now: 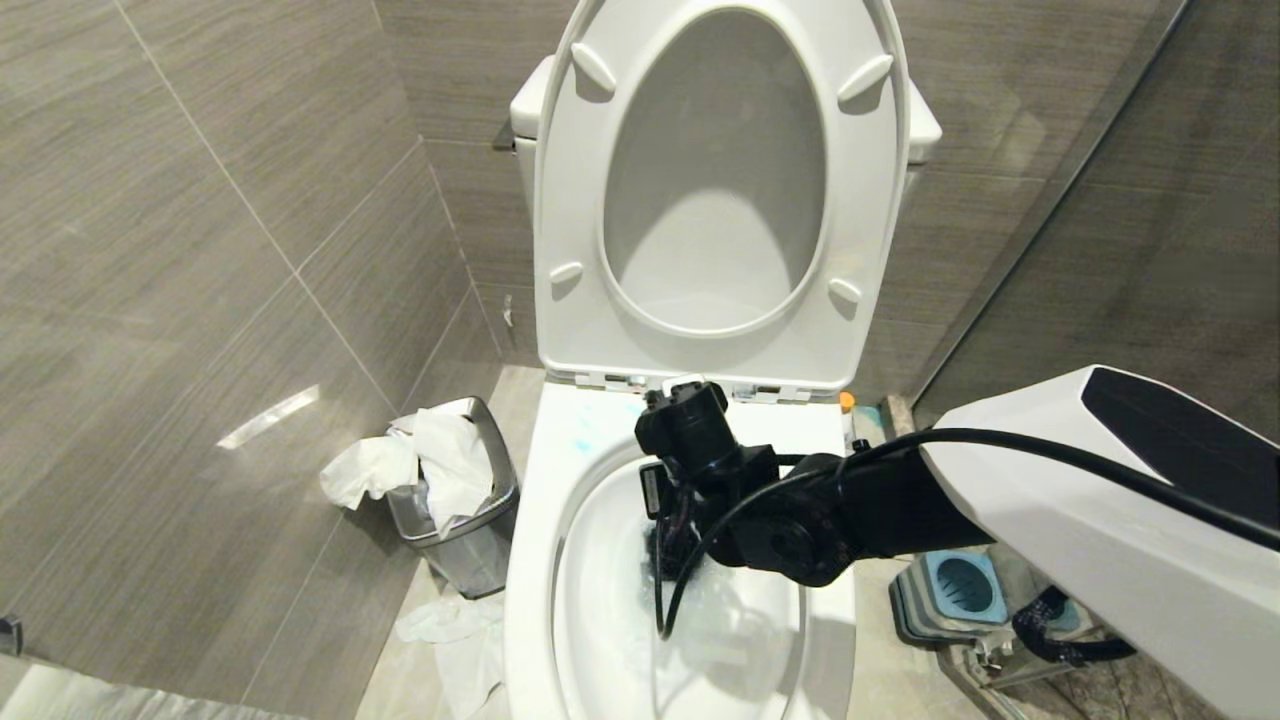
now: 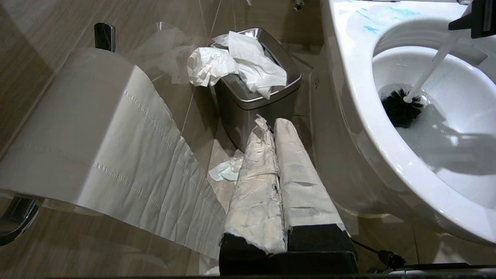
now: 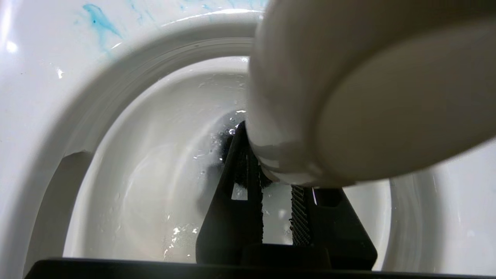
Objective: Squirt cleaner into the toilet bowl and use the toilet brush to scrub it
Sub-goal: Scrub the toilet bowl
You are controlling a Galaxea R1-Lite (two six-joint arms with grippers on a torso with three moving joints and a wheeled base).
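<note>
The white toilet bowl [image 1: 530, 560] stands open before me, its seat raised. Pale blue streaks of cleaner [image 2: 372, 29] mark the back of the rim, and they also show close up as cleaner [image 3: 99, 23]. My right gripper [image 1: 680, 510] reaches down into the bowl and is shut on the toilet brush. The brush's white handle [image 2: 430, 69] slants down to the black bristle head [image 2: 401, 110], which sits in the water at the bottom. The handle's rounded knob [image 3: 368, 89] juts up past the right gripper [image 3: 275, 193]. My left gripper [image 2: 271, 128], its fingers wrapped in white, is shut and hangs low beside the toilet.
A small steel bin [image 1: 470, 520] stuffed with tissue stands left of the toilet, with more tissue [image 1: 450, 620] on the floor. A toilet paper roll [image 2: 97, 128] hangs close to the left gripper. The grey-and-blue brush holder [image 1: 955, 590] sits on the floor to the right.
</note>
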